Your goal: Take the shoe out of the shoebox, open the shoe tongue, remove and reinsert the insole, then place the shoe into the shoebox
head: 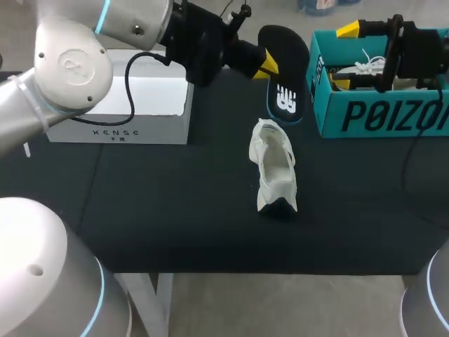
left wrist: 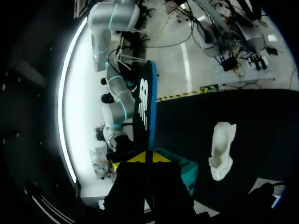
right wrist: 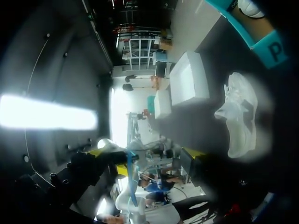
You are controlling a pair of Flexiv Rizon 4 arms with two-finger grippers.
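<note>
1. White fabric shoe: lies on the black table top near its middle, apart from both grippers.
2. Black foam insole with a blue rim: at 12 o'clock of the shoe, out of it. One side edge is pinched by the left gripper; the left wrist view shows it edge-on between the yellow tips.
3. Teal cardboard shoebox: at 2 o'clock of the shoe, open.
4. Right gripper: over the shoebox, fingers spread wide, nothing between them.
5. White rectangular box: at 10 o'clock of the shoe.
</note>
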